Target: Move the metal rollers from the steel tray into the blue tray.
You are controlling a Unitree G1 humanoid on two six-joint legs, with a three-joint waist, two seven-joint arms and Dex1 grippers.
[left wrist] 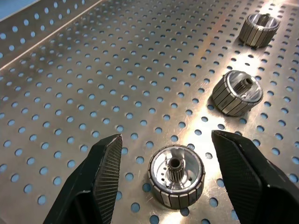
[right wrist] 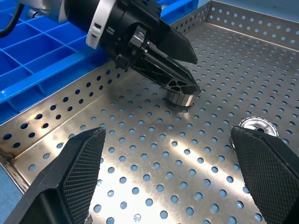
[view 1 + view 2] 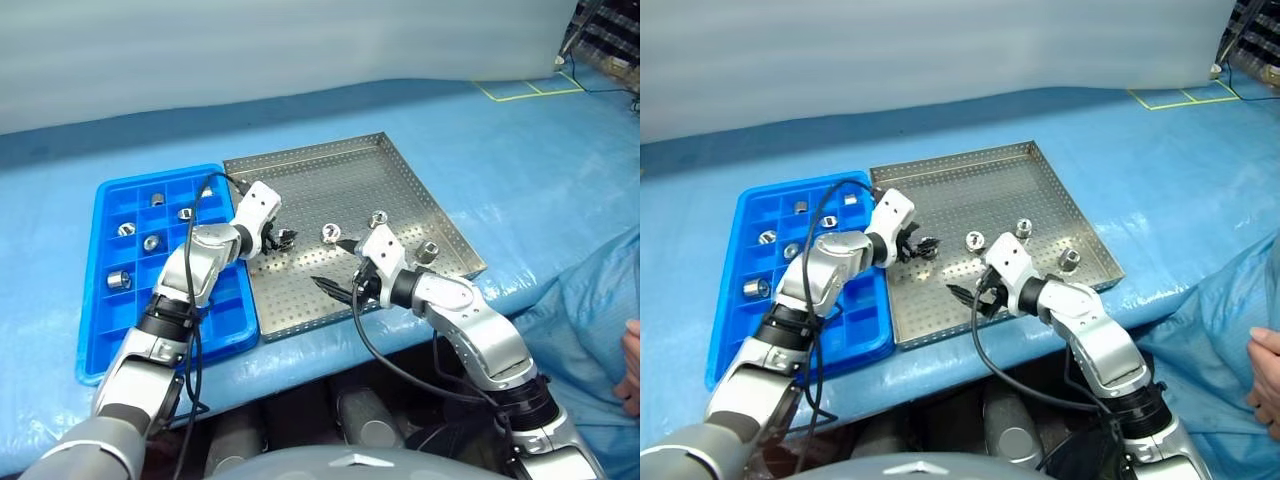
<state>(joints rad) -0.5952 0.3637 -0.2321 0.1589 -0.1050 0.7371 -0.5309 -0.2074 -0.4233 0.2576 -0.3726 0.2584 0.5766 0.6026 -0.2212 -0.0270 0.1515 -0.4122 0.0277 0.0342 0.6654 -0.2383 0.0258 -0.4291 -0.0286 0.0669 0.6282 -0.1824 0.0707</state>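
Note:
The steel tray point(image 3: 400, 180) lies mid-table with the blue tray point(image 3: 110, 325) against its left side. My left gripper point(image 3: 283, 240) is open and low over the steel tray, its fingertips point(image 1: 110, 158) either side of one metal roller point(image 1: 176, 181) without touching it. Three more rollers stand loose in the steel tray point(image 3: 330, 232), point(image 3: 378, 218), point(image 3: 427, 252). Several rollers sit in compartments of the blue tray. My right gripper point(image 3: 336, 266) is wide open with nothing between its fingers, hovering near the steel tray's front edge and pointing at the left gripper point(image 2: 180, 84).
The table is covered in blue cloth point(image 3: 540, 170). A crumpled blue plastic sheet point(image 3: 590, 300) hangs at the front right, and a person's hand point(image 3: 630, 365) shows at the right edge. Yellow tape lines point(image 3: 525, 88) mark the far right.

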